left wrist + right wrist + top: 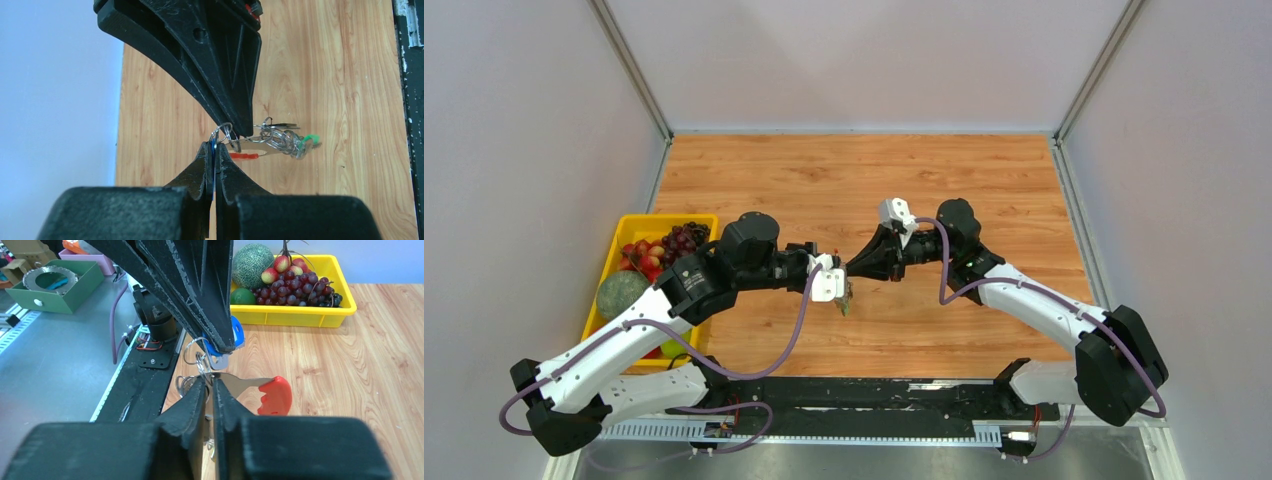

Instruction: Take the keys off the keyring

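My two grippers meet tip to tip above the middle of the wooden table. The left gripper (840, 289) (214, 146) is shut on a blue-headed key (213, 148) (237, 333). The right gripper (854, 270) (210, 382) is closed on the silver keyring (195, 348) (223, 131), its fingers nearly touching. A silver blade with a red head (274, 395) (245, 156) sticks out sideways from the ring. A tangle of chain links (282, 137) with a green-headed key (311, 138) hangs off the ring below the grippers (846, 304).
A yellow bin (639, 222) (300, 318) of fruit stands at the table's left edge, beside the left arm. The black mounting rail (874, 395) runs along the near edge. Off the table, a green box (75, 295) sits on the grey bench.
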{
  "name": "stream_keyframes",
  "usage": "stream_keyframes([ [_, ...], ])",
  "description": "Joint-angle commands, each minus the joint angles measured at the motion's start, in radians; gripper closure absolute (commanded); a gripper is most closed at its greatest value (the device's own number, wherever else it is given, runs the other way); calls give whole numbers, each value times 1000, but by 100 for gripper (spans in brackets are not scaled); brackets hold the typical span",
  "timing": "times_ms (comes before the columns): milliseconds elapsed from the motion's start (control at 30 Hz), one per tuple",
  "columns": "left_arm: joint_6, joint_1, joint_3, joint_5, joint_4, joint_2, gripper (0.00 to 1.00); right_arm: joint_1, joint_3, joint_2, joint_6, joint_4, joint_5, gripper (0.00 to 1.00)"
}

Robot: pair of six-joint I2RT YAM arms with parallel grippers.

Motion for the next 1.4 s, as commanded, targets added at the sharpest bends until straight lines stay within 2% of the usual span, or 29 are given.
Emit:
stream_keyframes([
  [0,20,-6,3,26,60,-20,100,6,22,-21,24,68,0,96],
  [33,19,-7,3,22,59,-20,100,6,21,-25,26,67,1,100],
  [300,13,-8,-2,-3,55,-14,100,6,-3,-86,10,24,37,100],
  [433,12,-10,-3,-22,48,-2,100,4,13,-109,-13,-49,86,100],
  [600,15,-22,8,-85,19,29,100,8,67,-94,-29,-164,96,100],
  [1367,-14,-42,51,-173,-34,111,100,70,135,-32,-53,-267,163,100],
])
